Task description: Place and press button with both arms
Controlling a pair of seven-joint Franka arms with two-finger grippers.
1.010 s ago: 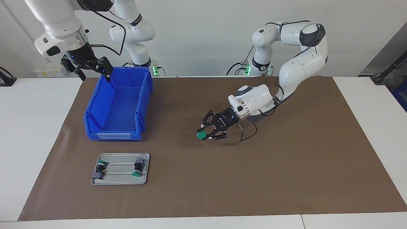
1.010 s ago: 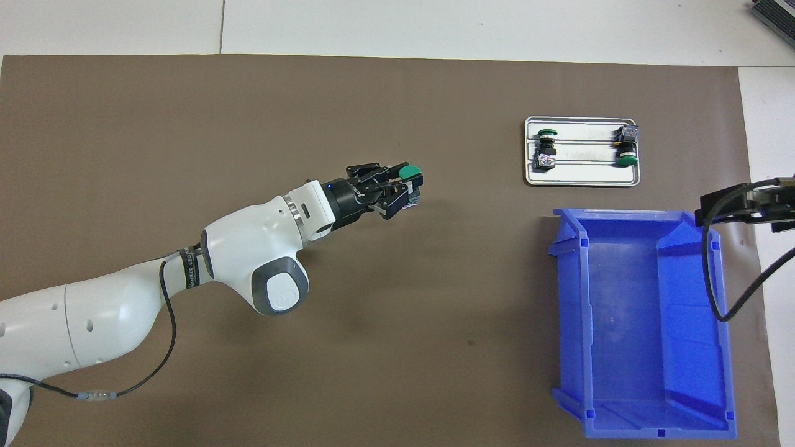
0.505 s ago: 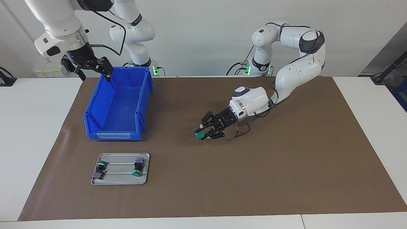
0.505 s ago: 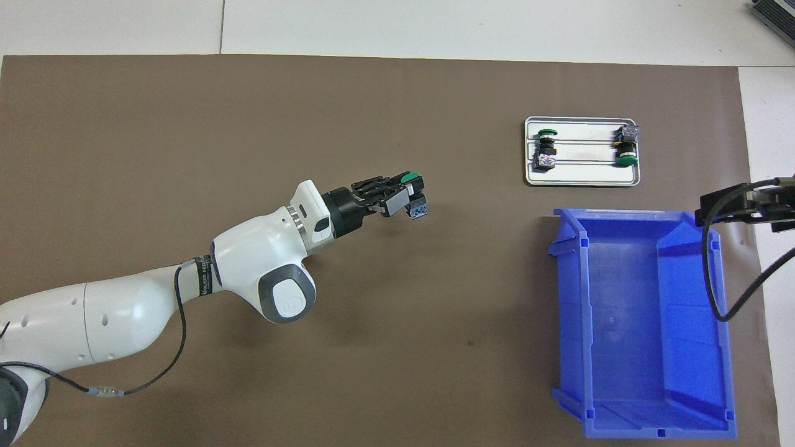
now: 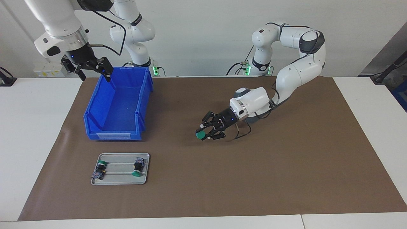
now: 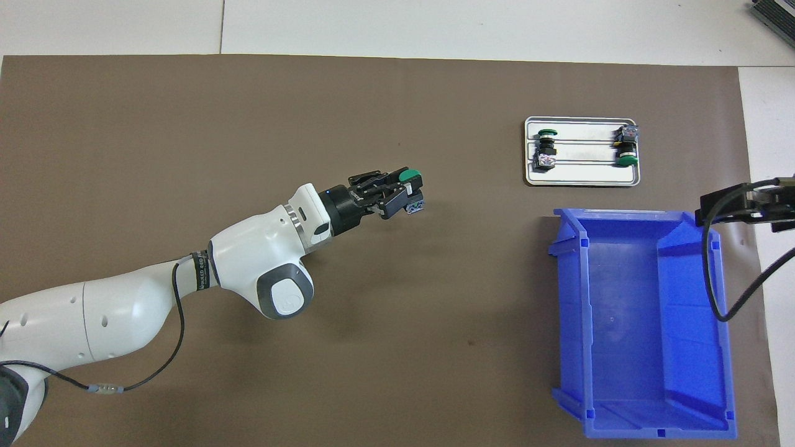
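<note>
The button has a round green cap, a black barrel and a blue-grey base. My left gripper is shut on its barrel and holds it tilted, low over the middle of the brown mat, cap toward the table's edge away from the robots. In the overhead view the left gripper reaches out from the bottom corner with the green cap at its tip. My right gripper hangs open and empty, raised over the blue bin's corner at the right arm's end; only its tip shows from above.
A blue bin stands empty on the mat toward the right arm's end. A small metal tray, farther from the robots than the bin, carries two more green-capped switches. A brown mat covers the table.
The left gripper has turned at the wrist and shifted slightly toward the right arm's end with the button still in it. The right arm has not moved.
</note>
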